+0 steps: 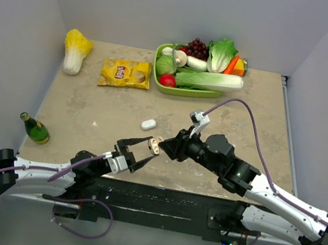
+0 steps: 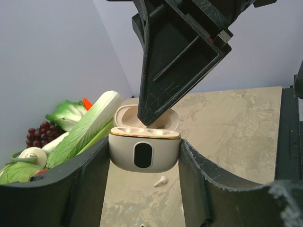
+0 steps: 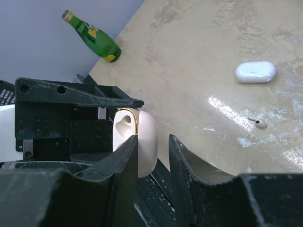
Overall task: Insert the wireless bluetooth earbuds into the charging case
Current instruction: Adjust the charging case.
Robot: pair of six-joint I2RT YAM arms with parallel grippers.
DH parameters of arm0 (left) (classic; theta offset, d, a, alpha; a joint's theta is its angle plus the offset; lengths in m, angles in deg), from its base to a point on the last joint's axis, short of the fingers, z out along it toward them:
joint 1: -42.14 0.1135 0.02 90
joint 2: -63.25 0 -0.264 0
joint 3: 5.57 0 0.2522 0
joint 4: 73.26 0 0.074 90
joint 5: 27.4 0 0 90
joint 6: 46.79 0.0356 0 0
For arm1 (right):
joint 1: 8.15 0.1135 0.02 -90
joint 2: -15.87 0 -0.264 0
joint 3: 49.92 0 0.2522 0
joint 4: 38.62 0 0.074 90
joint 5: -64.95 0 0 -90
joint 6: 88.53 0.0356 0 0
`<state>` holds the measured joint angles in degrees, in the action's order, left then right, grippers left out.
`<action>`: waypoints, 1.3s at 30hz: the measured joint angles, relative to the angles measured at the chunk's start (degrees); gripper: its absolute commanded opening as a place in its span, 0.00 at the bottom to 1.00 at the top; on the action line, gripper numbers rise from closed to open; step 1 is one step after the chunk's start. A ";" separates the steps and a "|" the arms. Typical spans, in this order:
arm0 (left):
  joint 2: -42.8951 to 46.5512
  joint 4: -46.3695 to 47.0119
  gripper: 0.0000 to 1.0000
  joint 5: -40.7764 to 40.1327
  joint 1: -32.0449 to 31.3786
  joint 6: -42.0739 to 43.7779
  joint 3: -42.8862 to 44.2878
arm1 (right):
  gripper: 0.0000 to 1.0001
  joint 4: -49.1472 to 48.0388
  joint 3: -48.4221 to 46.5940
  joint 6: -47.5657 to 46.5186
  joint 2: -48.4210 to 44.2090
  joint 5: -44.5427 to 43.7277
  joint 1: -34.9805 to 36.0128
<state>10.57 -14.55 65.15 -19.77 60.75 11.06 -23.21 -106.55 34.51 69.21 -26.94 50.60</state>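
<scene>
Cream plastic, gold-rimmed: the charging case (image 2: 144, 153) sits lid-open at the centre of the top view, clamped by my left gripper (image 1: 146, 149) on an arm stretched low from the bottom left. My right arm reaches in from the lower right. The right gripper (image 3: 154, 139) is tilted tip-down into the case, fingers narrow. I cannot tell whether they pinch anything. 1 earbud (image 3: 259, 123) lies loose on the table (image 3: 199, 56) nearby.

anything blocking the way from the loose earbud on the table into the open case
Yes. The charging case is held off the table in the left gripper, lid open, and the right gripper has its fingertip down over the opening. The loose earbud lies on the table below.
</scene>
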 measured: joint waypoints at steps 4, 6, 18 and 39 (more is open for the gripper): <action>-0.02 -0.20 0.00 -0.07 0.00 -0.02 0.00 | 0.26 -0.04 0.00 -0.02 0.44 0.02 0.00; -0.07 -0.35 0.00 -0.28 0.00 -0.02 0.00 | 0.20 -0.09 0.00 -0.04 0.68 0.04 0.00; -0.02 0.02 0.73 -2.43 -0.50 -2.62 0.07 | 0.00 3.93 -2.69 -4.52 1.14 0.22 0.09; 2.43 -14.71 0.99 0.46 -0.31 -16.44 6.82 | 0.00 21.86 -13.66 -26.95 -4.09 2.16 0.15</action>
<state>12.99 -29.26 65.60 -20.07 44.32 17.88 -1.35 -120.22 7.56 65.12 -24.78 50.75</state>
